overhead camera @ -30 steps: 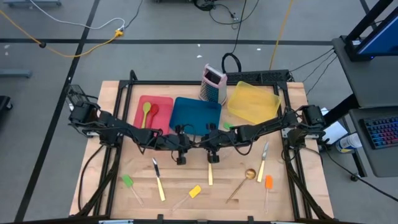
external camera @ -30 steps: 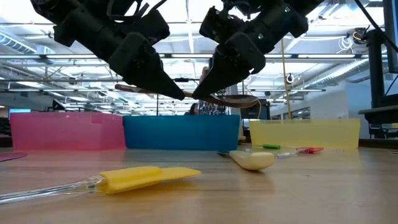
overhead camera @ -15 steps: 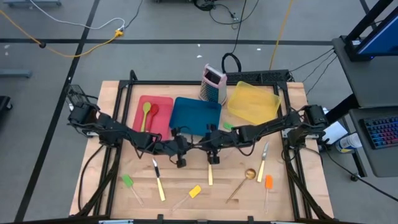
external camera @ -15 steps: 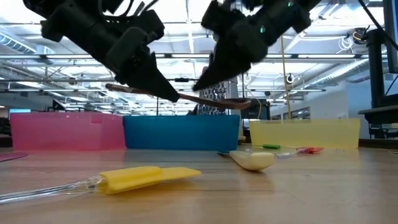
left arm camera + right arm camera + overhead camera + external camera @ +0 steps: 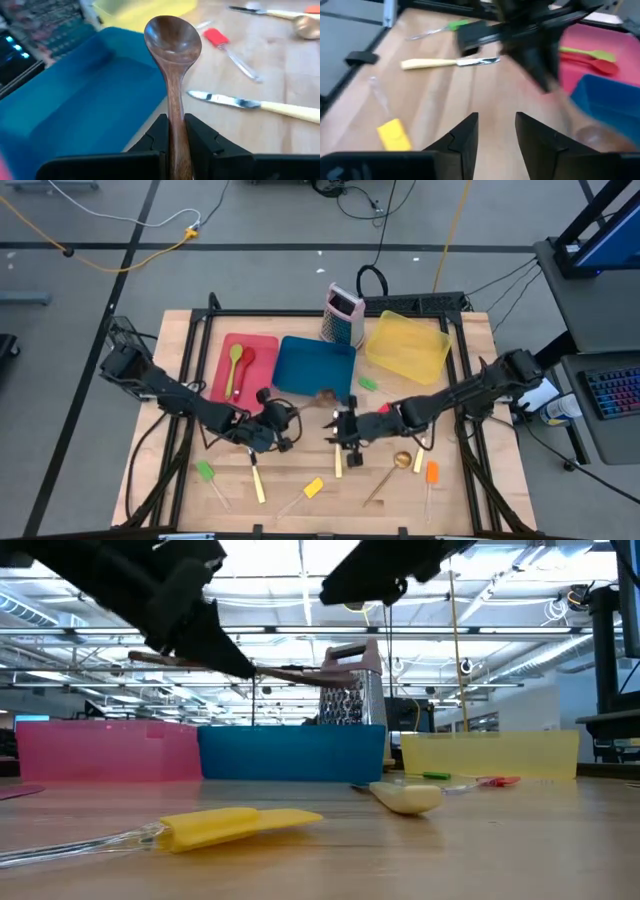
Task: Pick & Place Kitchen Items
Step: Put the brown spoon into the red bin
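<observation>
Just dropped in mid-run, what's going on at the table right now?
The left gripper is shut on the wooden spoon, holding it in the air near the front edge of the blue tray. The right gripper is open, holds nothing and sits beside the left one over the middle of the table. The red tray already holds a green and a red spoon. The yellow tray looks empty. Spatulas and cutlery lie on the table, not yet sorted.

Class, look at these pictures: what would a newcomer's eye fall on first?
The left gripper holds a wooden spoon by the handle, above the blue tray's near edge. Beside it, the right gripper hangs open and empty over the table. Behind stand red and yellow trays.
</observation>
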`<state>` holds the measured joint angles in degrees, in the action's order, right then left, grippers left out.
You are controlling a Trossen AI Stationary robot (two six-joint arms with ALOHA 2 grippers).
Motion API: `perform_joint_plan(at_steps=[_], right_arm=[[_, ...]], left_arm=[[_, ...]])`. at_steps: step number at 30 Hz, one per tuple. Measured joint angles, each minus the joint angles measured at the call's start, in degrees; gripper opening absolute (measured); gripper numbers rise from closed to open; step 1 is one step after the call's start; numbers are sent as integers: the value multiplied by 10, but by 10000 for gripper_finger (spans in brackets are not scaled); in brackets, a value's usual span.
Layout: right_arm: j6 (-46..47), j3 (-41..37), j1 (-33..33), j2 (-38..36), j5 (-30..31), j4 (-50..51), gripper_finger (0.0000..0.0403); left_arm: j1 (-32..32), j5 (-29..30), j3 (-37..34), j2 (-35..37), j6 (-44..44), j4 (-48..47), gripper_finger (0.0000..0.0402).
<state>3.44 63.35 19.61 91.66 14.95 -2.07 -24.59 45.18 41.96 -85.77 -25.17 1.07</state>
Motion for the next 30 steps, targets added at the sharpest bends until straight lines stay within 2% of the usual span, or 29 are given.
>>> perform_joint_plan(at_steps=[4,7,11,14,17,21,30], right_arm=[[21,0,28,9,0,-1,118],[46,-1,42,18,1,-26,118],[42,0,55,30,2,-76,118],[33,0,59,40,2,-93,118],[34,0,60,48,2,-99,118],[38,0,60,48,2,-101,118],[28,0,58,48,2,-102,118]], left_arm=[[-2,35,-1,67,-55,-97,30],[-2,81,-1,121,-133,-195,31],[9,137,-1,177,-288,-356,32],[27,132,-3,192,-432,-467,33],[54,123,-17,190,-537,-521,34],[108,84,-57,181,-593,-485,34],[215,-31,-139,170,-567,-287,35]])
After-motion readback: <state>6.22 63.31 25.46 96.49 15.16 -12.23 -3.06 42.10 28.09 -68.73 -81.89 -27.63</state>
